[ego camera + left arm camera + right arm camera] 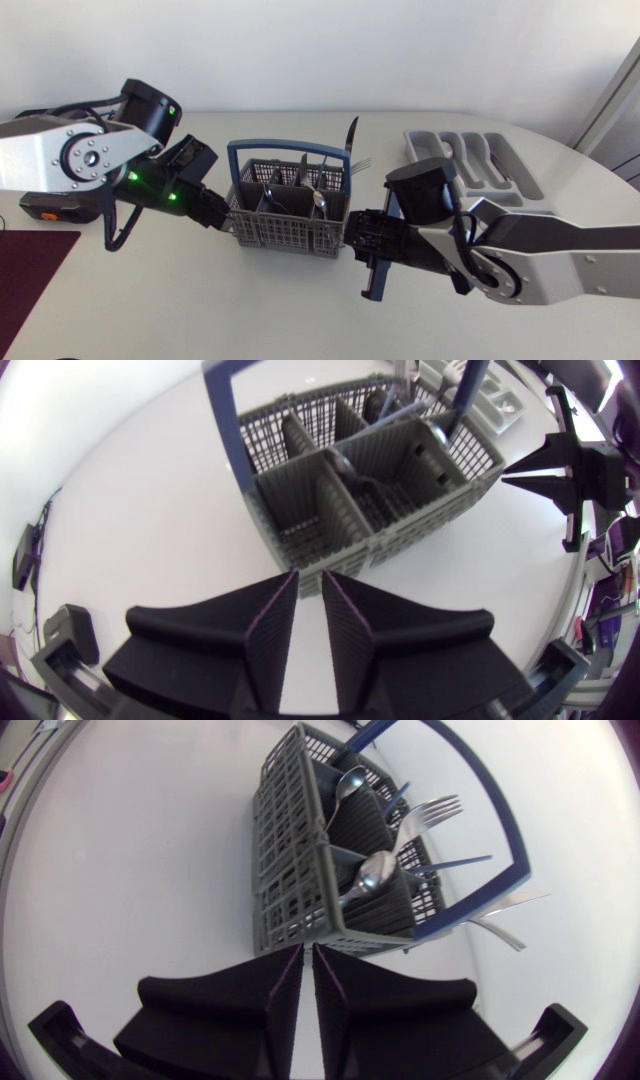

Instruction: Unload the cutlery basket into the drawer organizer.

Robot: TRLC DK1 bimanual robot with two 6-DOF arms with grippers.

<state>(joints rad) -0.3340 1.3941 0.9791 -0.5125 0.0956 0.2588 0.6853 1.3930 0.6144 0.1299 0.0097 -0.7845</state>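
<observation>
1. The cutlery basket (288,210), grey with a blue hoop handle, is standing upright in the middle of the white surface (200,310). It is sitting between the two arms.
2. The basket is holding spoons (370,872), a fork (435,812) and blue-handled pieces in its compartments. A dark knife blade (350,135) is sticking up at its far corner.
3. The drawer organizer (520,170) is lying on the surface well apart from the basket, on the right arm's side and farther back.
4. The left arm is coming in from the left edge of the head view and angling down, with its last link pointing at the basket's near left end.
5. The left gripper (310,575) is sitting low over the surface with its fingers drawn almost together, only a thin slit between them. The basket's corner is lying just ahead of the tips, not between them.
6. The right arm is reaching in from the right, its forearm lying across the surface in front of the organizer.
7. The right gripper (308,950) is pointing at the basket's right end, its fingers pressed together and holding nothing. The tips are just short of the basket wall.
</observation>
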